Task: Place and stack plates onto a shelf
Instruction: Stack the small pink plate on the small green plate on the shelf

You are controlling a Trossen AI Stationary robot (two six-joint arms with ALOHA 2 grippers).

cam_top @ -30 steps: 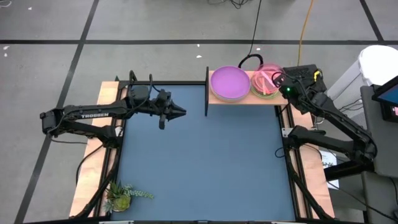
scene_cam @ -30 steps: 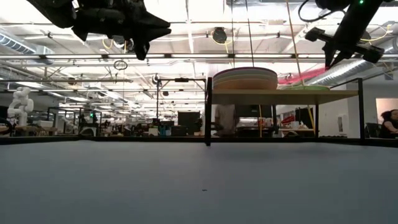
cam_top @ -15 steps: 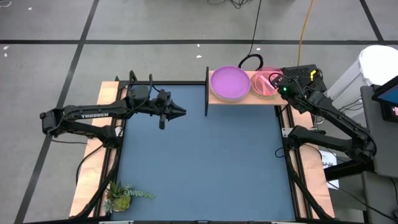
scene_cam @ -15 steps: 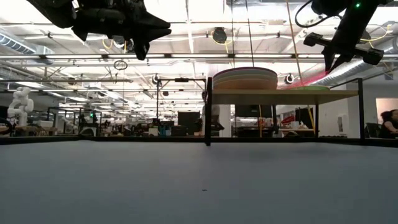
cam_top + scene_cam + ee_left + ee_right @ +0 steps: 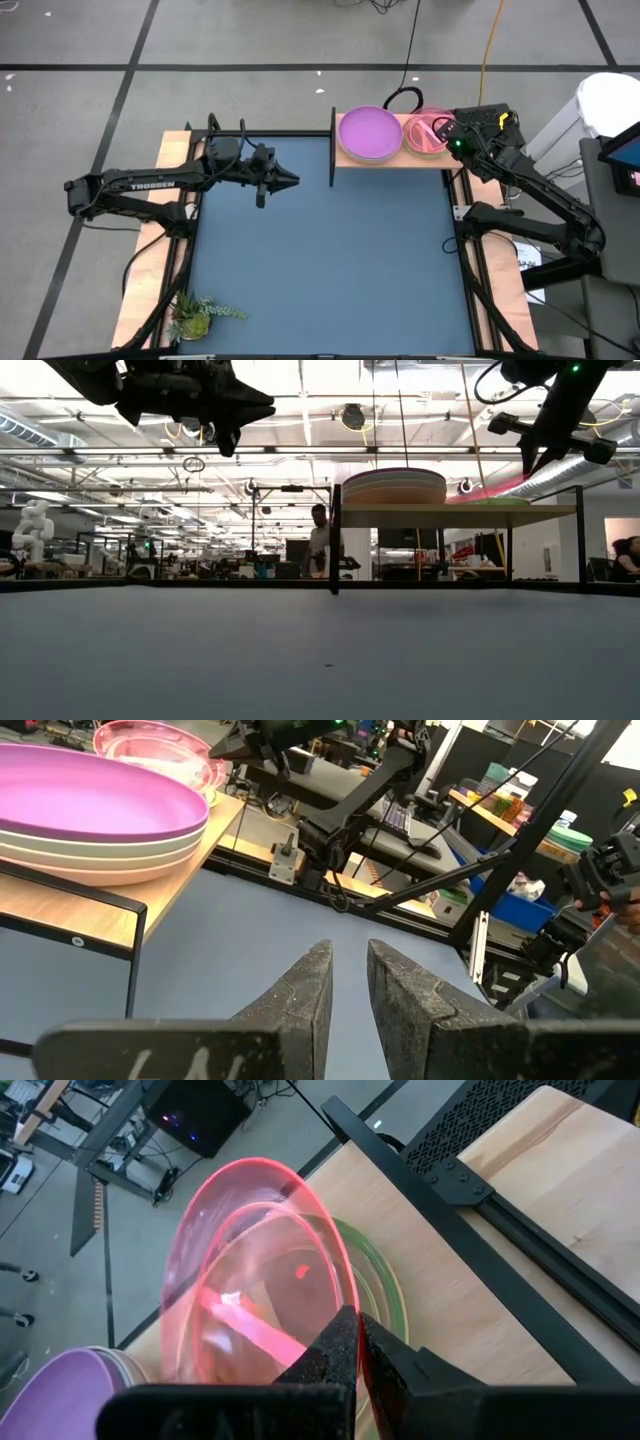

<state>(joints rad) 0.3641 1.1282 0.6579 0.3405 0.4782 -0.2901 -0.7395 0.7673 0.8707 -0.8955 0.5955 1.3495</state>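
My right fingers point(image 5: 352, 1342) pinch pink plate point(image 5: 250, 1280) rim, tilted over green plate point(image 5: 375, 1285) on shelf point(image 5: 480, 1300). Next: lower flat, release. Left fingers point(image 5: 345, 990) slightly apart, empty.

Stacked plates point(image 5: 394, 486) on shelf point(image 5: 458, 515) — raised.

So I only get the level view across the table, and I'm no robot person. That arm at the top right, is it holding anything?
Observer: Yes. The right gripper is shut on the rim of the pink plate, which is tilted over the shelf.
Operator: Anything under that plate?
Observer: A green plate lies on the shelf beneath it.
Operator: And the stack I see, what colour is on top?
Observer: The purple plate tops it.
Operator: The other arm?
Observer: The left gripper holds nothing, above the table.
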